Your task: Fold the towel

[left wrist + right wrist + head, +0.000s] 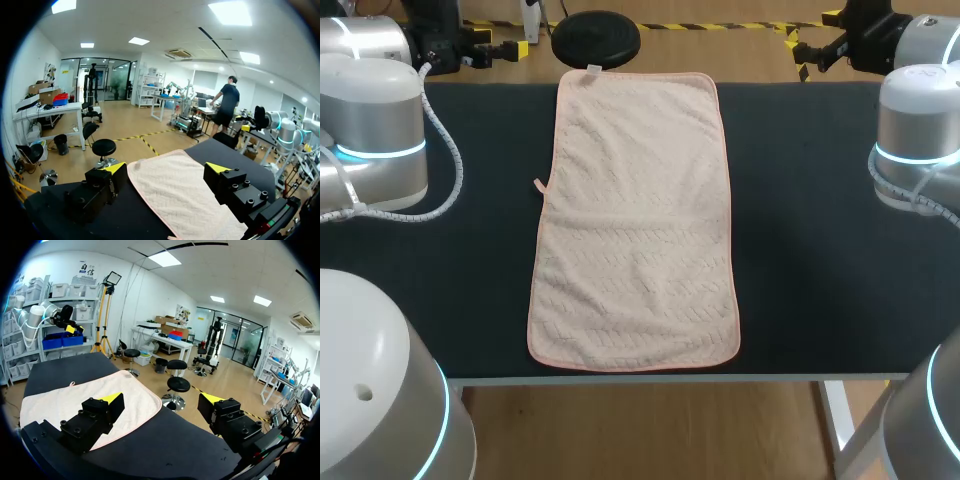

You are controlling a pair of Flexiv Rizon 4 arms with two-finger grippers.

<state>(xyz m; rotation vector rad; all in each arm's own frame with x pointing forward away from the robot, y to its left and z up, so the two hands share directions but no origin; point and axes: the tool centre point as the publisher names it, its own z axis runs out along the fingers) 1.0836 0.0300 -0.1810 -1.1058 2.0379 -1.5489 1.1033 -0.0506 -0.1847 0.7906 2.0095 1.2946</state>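
Towel [635, 220] lies flat mid-frame on the table [820, 200]. Soft, light, limp, probably thin. Pinch its lower corners. Left gripper [166, 169] and right gripper [162, 400]: fingers spread, empty.

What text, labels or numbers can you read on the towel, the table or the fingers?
None readable.
The towel shows no print; its small tag at the far edge is too small to read.
The table and the fingers show no markings.
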